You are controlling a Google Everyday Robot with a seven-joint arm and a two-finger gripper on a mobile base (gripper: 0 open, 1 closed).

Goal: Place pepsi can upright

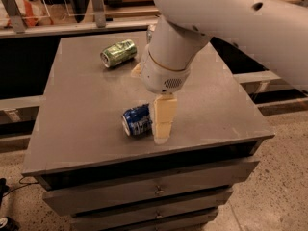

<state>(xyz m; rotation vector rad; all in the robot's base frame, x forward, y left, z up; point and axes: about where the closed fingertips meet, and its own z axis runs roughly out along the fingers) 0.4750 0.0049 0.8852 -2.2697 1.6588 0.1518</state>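
Gripper (161, 134) of cream plastic hangs low over the grey metal tabletop (82, 114), its tip right at the right end of the dark blue aluminium pepsi can (136, 121). The can lies on its side near the front edge. The gripper is spread fully open. I judge the grasp not yet made. I would square up across the can's body, close mid-length, and lift clear before tipping it upright, well away from the dented green can (118, 53).
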